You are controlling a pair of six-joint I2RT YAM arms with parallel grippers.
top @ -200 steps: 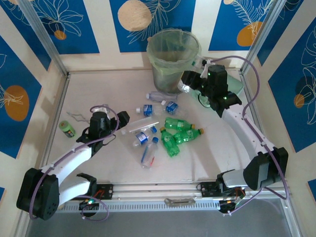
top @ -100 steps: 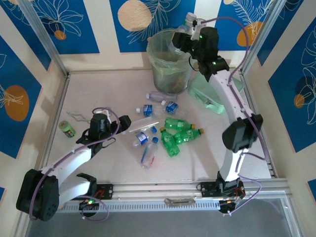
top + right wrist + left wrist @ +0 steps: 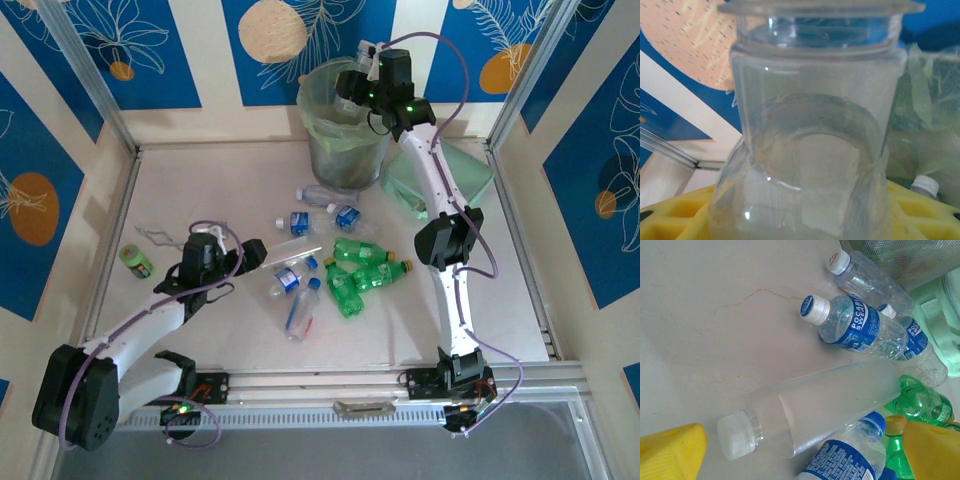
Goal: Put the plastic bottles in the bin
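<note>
The jaws on the right gripper (image 3: 352,88) are opening around a clear bottle (image 3: 810,150); in the right wrist view its transparent body stands between the yellow fingers (image 3: 670,217), with the pale green bag liner just behind it. From above, that gripper hangs over the right side of the bin's mouth, its arm stretched far across the table. The bin (image 3: 335,150) stands at the back of the table, against the blue patterned wall, with a mint-green tub (image 3: 445,172) lying just to its right. The left gripper (image 3: 238,258) is low over the table at centre left with its jaws spread wide and nothing between the pads. In the left wrist view, a frosted bottle (image 3: 815,405) with a white cap lies on its side in the gap between the two yellow fingertips, touched by neither. Beyond it lie a blue-labelled bottle (image 3: 855,327) and a plain clear one (image 3: 870,277) close to the bin's base. The rest of the plastic bottles are scattered on the table between the arms: three green bottles (image 3: 362,270) bunched together, another blue-labelled one (image 3: 288,280) beside the frosted bottle, and a blue-capped bottle (image 3: 300,310) nearest the arm bases. A small green can sits by the left wall, well apart from the bottles.
</note>
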